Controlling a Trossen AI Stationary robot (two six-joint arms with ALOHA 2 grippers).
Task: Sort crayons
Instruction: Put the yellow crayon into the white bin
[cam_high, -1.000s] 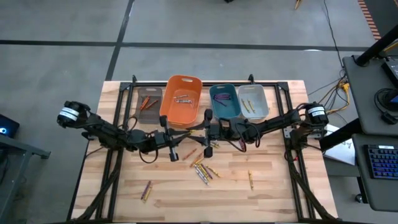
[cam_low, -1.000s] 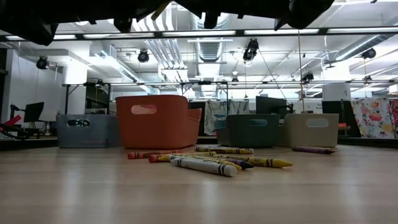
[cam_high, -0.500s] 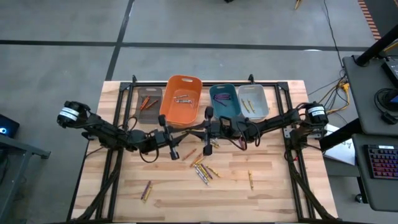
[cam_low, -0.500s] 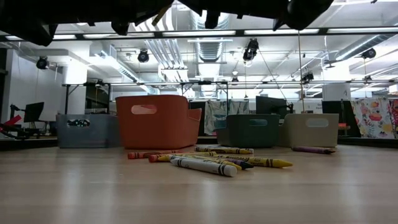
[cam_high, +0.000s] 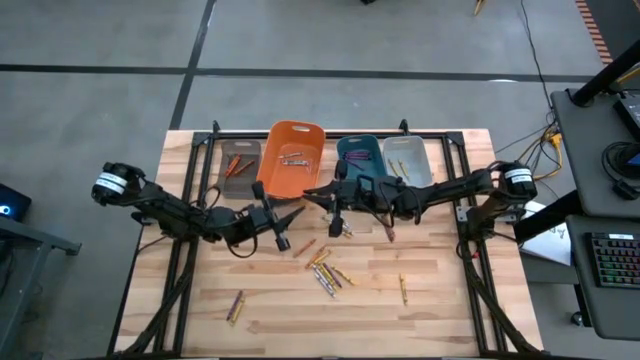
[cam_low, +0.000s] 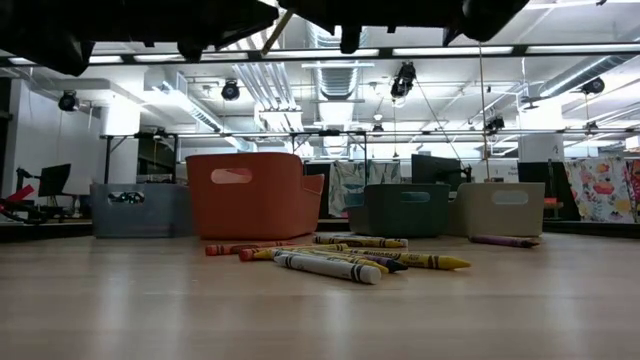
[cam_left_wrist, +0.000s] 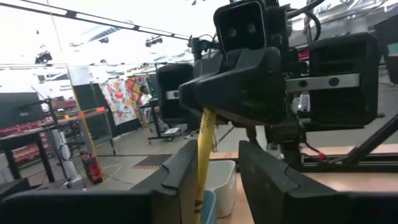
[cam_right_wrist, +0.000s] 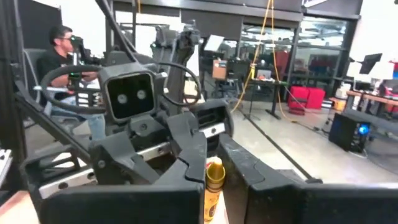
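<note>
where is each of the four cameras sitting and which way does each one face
High view: above the table, looking straight down; both arms meet mid-table near the orange bin.
Low view: at tabletop height, looking level past loose crayons to the bins; dark arm parts along the top edge.
Left wrist view: on the left arm, facing the right arm; own fingers flank a yellow crayon.
Right wrist view: on the right arm, facing the left arm; own fingers grip that crayon.
Both wrist views share it.

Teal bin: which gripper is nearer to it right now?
Right. The right gripper, shut on a yellow crayon, hangs just in front of the teal bin. The left gripper sits farther off, in front of the orange bin.
</note>
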